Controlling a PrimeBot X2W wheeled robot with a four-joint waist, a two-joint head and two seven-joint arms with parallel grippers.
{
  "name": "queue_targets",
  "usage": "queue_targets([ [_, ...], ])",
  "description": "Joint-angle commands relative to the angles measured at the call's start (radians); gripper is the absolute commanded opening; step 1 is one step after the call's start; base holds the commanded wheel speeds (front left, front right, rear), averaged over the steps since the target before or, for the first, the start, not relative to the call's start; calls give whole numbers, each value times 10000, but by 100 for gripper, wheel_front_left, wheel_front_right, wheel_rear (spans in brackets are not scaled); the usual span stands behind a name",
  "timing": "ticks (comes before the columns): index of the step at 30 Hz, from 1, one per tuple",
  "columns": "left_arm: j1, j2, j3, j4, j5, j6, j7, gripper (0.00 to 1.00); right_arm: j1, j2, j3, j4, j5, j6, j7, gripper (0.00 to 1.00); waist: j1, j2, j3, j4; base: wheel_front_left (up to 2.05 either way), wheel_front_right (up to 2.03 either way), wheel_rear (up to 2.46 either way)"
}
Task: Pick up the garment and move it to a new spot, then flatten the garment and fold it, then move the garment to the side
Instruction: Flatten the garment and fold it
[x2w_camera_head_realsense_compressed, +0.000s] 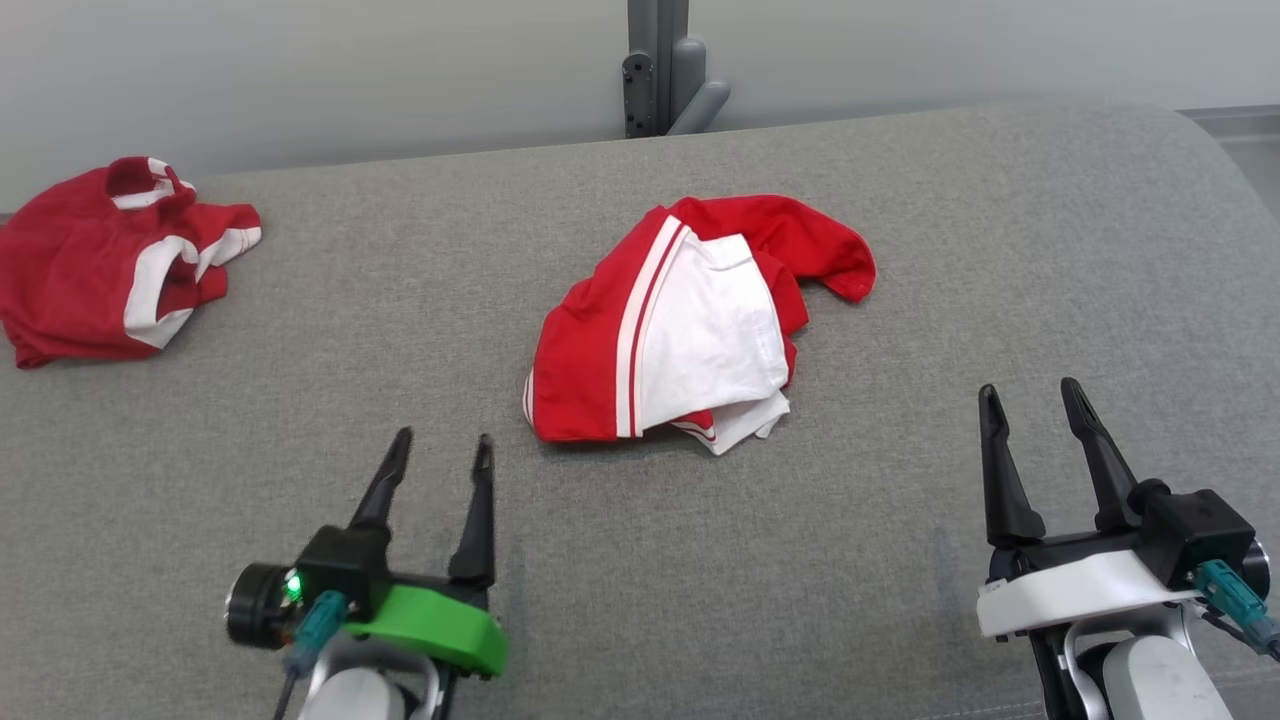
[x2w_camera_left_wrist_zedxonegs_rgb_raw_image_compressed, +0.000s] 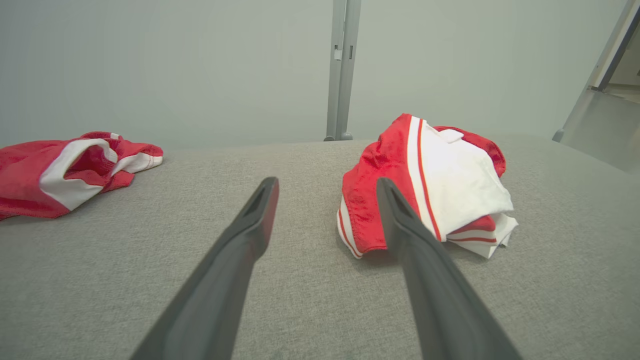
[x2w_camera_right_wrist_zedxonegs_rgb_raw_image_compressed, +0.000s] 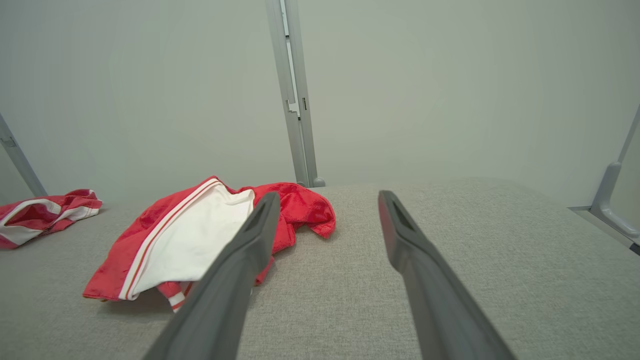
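Two sets of fingers here, both mine, and both spread wide open with nothing in them. My left fingers (x2w_camera_head_realsense_compressed: 444, 436) hang at the near left over the grey fabric worktop (x2w_camera_head_realsense_compressed: 300, 420), tips pointing toward the far side. My right fingers (x2w_camera_head_realsense_compressed: 1029, 386) are at the near right, aimed the same way. The garment (x2w_camera_head_realsense_compressed: 690, 320) is a crumpled heap in the middle of the worktop, farther out than either pair and sitting between them left to right. It's red with a big white panel on top and a couple of thin red and white stripes running down beside that panel. A loose red flap trails off to the far right, and a bit of white hem pokes out at the near edge. Neither pair touches it; from the head camera there's bare fabric between my tips and the cloth on both sides. Through my left wrist camera the heap sits just past my right-hand finger, which overlaps its near red edge in that shot. Through my right wrist camera it's off to the left, partly behind my left-hand finger. Way over at the far left corner there's a second red and white bundle (x2w_camera_head_realsense_compressed: 110, 265), also rumpled, well apart from the garment and from me. Behind the far edge, a grey upright post (x2w_camera_head_realsense_compressed: 655, 65) stands against a pale wall.
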Motion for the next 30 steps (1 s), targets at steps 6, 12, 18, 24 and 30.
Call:
queue_targets([
  [6, -1328, 0, -1744, 816, 146, -195, 2, 100, -280, -27, 10, -56, 86, 1, -39, 100, 0, 57, 473, -402, 0, 0, 0],
  [12, -2693, 9, -3168, 1827, 226, -7, 0, 100, -555, -25, 40, -103, 151, 1, -37, 100, 0, 57, 1069, -990, 0, 0, 0],
  [18, -3812, 11, -4212, 2577, 950, 269, 0, 100, -795, -24, 18, -161, 227, 1, -37, 100, 0, 57, 1616, -1521, 0, 0, 0],
  [24, -4825, 33, -4940, 4267, 1981, 896, 0, 100, -1025, -25, 25, -178, 401, 1, -37, 100, 0, 57, 2029, -2008, 0, 0, 0],
  [30, -5422, 37, -5065, 5201, 2349, 1721, 1, 100, -1113, -24, -39, -164, 472, 1, -37, 100, 0, 57, 2185, -2162, 0, 0, 0],
])
